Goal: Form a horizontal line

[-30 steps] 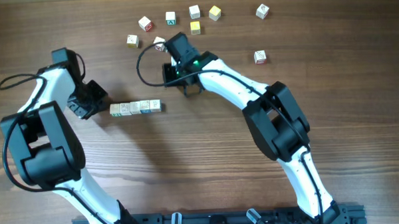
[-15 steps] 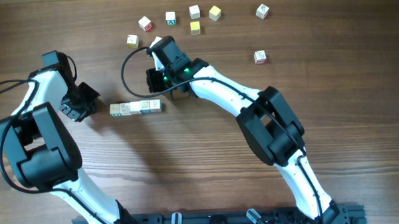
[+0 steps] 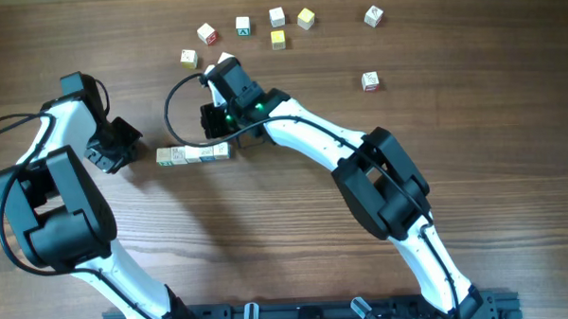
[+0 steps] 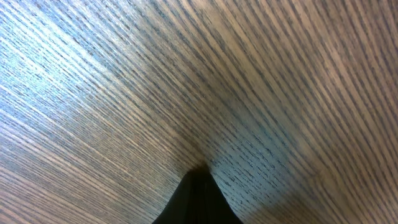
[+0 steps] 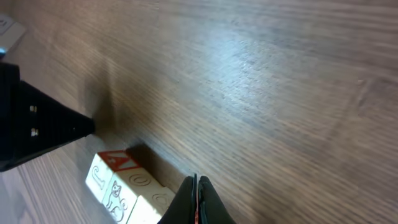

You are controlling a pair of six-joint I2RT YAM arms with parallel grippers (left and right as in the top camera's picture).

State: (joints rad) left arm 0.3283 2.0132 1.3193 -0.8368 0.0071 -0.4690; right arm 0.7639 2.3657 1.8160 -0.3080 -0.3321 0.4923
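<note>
Right wrist view first: the right claw (image 5: pixel 197 198) is pressed together with nothing pinched, its tips low over the brown wooden tabletop (image 5: pixel 280 74), just beside the short row of small white cubes with coloured face marks (image 5: pixel 121 186). Overhead, that row lies left to right between the two arms, cubes touching edge to edge, and it looks close to level. So the step in hand, I'd judge, is squaring up or extending the line. The next move calls for a gentle nudge with the closed tips at the row's right end, or a reach for one of the loose white and yellow cubes (image 3: pixel 277 16) scattered well apart on the far side. Right arm stretches far leftward, elbow bent, wrist angled down. Left claw (image 4: pixel 199 190) is pressed together too and empty, hovering over bare wood just left of the row, arm folded back.
</note>
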